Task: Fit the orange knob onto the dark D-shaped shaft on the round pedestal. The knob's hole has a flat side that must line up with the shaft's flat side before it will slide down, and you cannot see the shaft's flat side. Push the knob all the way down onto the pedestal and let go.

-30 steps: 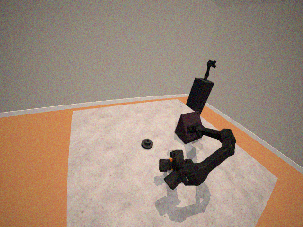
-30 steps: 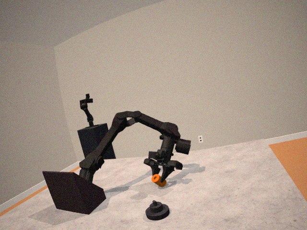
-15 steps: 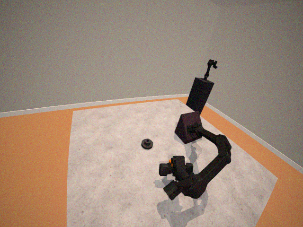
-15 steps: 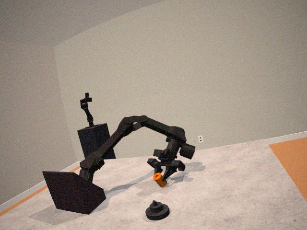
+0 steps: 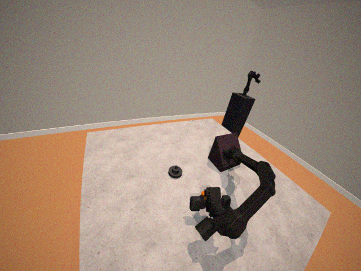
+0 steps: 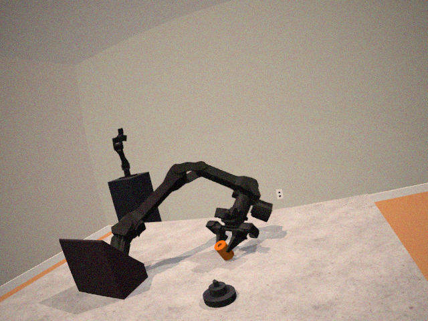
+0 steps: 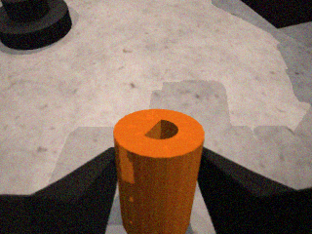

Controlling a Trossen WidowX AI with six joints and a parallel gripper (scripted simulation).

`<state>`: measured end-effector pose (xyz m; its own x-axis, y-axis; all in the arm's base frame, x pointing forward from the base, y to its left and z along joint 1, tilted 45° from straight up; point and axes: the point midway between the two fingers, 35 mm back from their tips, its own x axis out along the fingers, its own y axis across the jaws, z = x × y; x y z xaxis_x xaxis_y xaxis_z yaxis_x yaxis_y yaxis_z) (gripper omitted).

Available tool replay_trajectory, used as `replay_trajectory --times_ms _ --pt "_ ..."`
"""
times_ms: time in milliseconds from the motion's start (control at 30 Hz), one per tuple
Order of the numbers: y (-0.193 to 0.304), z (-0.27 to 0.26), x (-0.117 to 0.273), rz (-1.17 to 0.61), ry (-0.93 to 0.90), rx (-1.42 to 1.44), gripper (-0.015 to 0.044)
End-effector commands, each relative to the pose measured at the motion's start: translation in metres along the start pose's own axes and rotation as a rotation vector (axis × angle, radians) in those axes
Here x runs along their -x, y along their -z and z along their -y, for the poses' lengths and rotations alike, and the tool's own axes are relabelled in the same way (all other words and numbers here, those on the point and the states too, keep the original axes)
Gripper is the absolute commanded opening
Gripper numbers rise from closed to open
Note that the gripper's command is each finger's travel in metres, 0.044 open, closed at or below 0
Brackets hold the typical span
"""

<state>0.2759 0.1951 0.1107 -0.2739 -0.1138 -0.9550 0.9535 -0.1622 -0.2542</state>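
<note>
Gripping the orange cylindrical knob [image 5: 203, 193] [image 6: 226, 253] [image 7: 158, 180]: black parallel-jaw gripper [image 6: 229, 242] [image 7: 156, 154] clamped on its sides, knob tilted, D-shaped hole showing. Knob is off the shaft, well apart from the dark round stepped pedestal [image 5: 175, 173] [image 6: 219, 297] [image 7: 36, 30], which sits upright on the pale mottled surface [image 5: 131, 204] [image 6: 328, 262] [image 7: 97, 83].

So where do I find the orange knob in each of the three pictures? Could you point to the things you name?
Top: the orange knob [image 5: 203, 193] [image 6: 224, 250] [image 7: 157, 180], a sliver right of and below centre.
Exterior: just below centre, tilted in the tool [image 5: 203, 198] [image 6: 225, 245] [image 7: 156, 154].
Wrist: lower middle, large.
Shared landmark: the dark round pedestal [image 5: 175, 172] [image 6: 219, 297] [image 7: 36, 31].
</note>
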Motion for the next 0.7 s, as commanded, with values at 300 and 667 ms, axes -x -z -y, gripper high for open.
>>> replay_trajectory --times_ms 300,667 --pt "0.0012 0.0002 0.0019 -0.004 -0.006 0.001 0.026" --pt "0.0012 0.0002 0.0019 -0.004 -0.006 0.001 0.026"
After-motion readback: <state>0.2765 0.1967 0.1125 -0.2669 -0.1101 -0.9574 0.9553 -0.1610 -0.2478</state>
